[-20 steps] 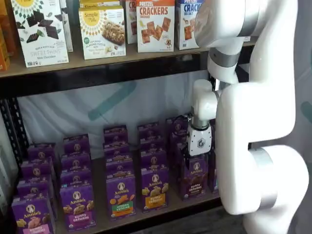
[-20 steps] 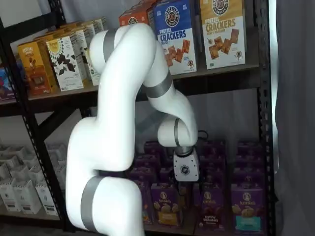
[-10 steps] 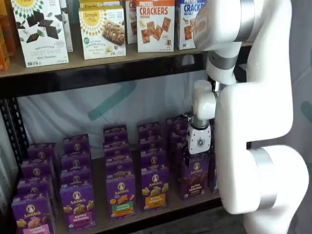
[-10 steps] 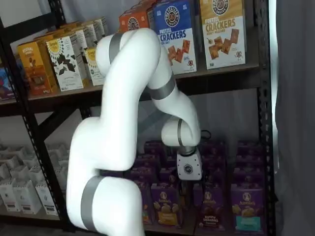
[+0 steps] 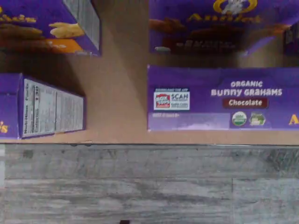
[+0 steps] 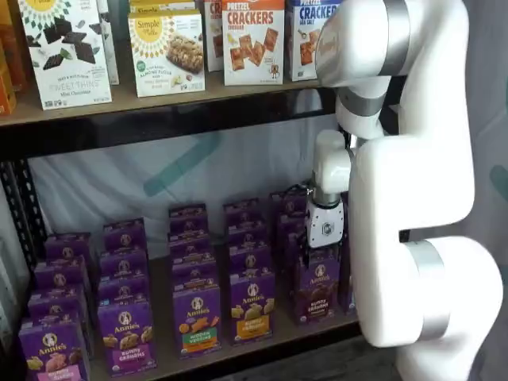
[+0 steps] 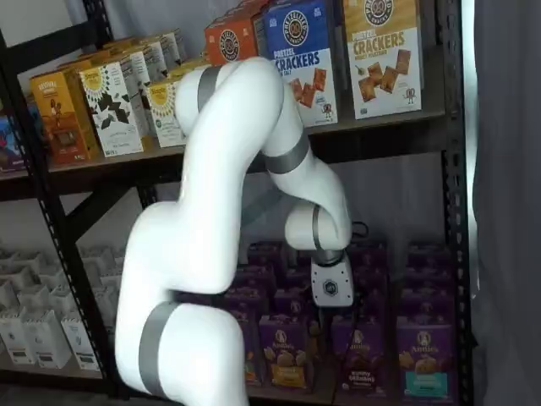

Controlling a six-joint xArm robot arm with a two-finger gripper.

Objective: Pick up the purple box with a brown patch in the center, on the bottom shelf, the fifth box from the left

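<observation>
Since a second ago, the gripper [image 6: 323, 255] has edged sideways and now hangs directly over the purple box [image 6: 317, 289], which stands at the front of the bottom shelf [image 6: 270, 337] beside an orange-banded carton [image 6: 252, 306]. Both shelf views show the white gripper body; its fingers are open. Wrist view shows the box's "Bunny Grahams Chocolate" panel [image 5: 223, 98].
</observation>
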